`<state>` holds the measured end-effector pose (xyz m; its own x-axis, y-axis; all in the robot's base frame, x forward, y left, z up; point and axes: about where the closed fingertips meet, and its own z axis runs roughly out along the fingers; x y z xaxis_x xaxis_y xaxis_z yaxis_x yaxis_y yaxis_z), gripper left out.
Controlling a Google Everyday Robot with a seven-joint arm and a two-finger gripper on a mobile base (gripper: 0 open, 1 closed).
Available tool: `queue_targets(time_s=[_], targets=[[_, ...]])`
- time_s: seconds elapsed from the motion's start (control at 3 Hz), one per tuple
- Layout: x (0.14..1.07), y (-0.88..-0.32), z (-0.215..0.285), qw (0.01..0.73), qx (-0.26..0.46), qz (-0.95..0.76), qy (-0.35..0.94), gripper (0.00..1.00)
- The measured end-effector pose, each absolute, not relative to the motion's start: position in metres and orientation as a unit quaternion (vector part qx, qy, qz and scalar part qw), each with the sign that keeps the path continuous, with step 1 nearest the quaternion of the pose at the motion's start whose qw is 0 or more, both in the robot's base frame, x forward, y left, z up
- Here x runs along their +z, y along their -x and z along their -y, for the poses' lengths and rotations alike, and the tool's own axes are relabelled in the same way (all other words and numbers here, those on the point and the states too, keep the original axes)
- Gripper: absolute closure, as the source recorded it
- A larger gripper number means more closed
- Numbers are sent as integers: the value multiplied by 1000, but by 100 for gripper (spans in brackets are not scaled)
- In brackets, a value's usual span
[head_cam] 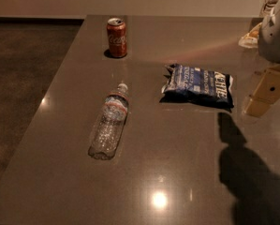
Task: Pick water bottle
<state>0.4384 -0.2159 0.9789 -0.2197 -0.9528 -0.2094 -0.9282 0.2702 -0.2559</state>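
The water bottle (pixel 109 121) is clear crinkled plastic with a white cap and a thin reddish-blue label band. It lies on its side on the grey table (pixel 177 163), left of centre, with its cap pointing away toward the far edge. My gripper (pixel 265 95) is at the right edge of the view, beige under a white arm housing (pixel 276 29). It hangs well above the table, far to the right of the bottle and beyond the chip bag. It holds nothing that I can see.
A red soda can (pixel 116 37) stands upright at the far left of the table. A dark blue chip bag (pixel 198 85) lies between the bottle and the gripper. The table's left edge runs along dark floor (pixel 22 78). The arm's shadow falls at the front right.
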Motion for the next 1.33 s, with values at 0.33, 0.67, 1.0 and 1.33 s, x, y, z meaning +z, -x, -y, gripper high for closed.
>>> queue_targets(time_s=[0.33, 0.67, 1.0, 1.33], targets=[[979, -439, 216, 164, -38, -780, 603, 0], [980, -447, 204, 167, -40, -764, 622, 0], [976, -464, 175, 174, -27, -736, 653, 0], [972, -493, 118, 184, 3, -677, 713, 0]])
